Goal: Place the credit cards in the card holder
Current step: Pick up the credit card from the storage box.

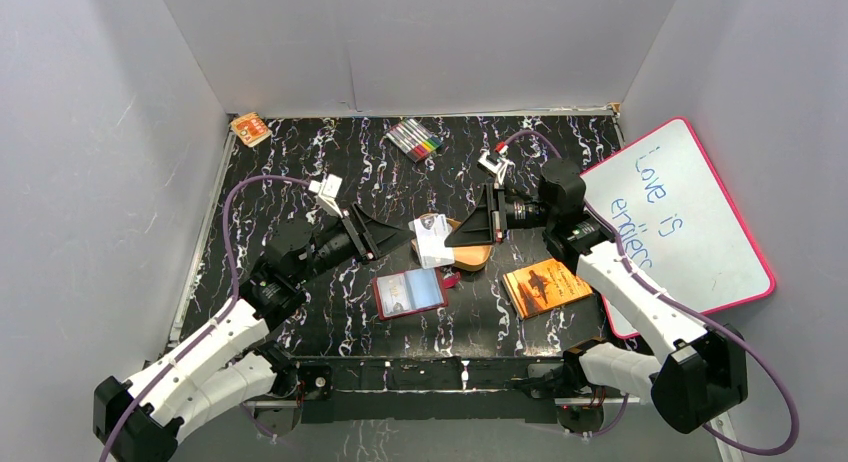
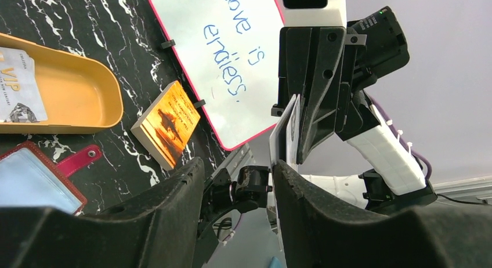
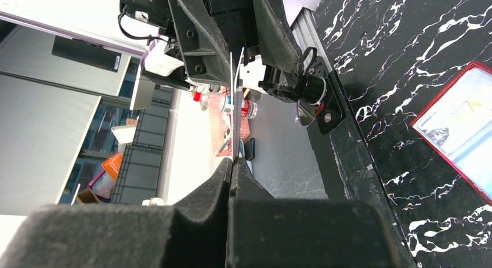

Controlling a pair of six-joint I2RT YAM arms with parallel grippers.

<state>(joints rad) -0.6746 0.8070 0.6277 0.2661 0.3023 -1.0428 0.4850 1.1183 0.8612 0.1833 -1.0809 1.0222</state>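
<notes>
Top view: the right gripper (image 1: pixel 458 232) pinches two credit cards (image 1: pixel 432 240) over the orange tray (image 1: pixel 478 257), most of which is hidden. The left gripper (image 1: pixel 395 237) is just beside the cards; I cannot tell if they touch. The card holder (image 1: pixel 408 292) lies open near them.

Left wrist: my left fingers (image 2: pixel 168 210) are spread, with nothing between them. The holder is cut off at the frame edge. Another card (image 2: pixel 17 94) lies in the tray.

Right wrist: the fingers (image 3: pixel 203 192) are clamped on the cards, seen edge-on.
</notes>
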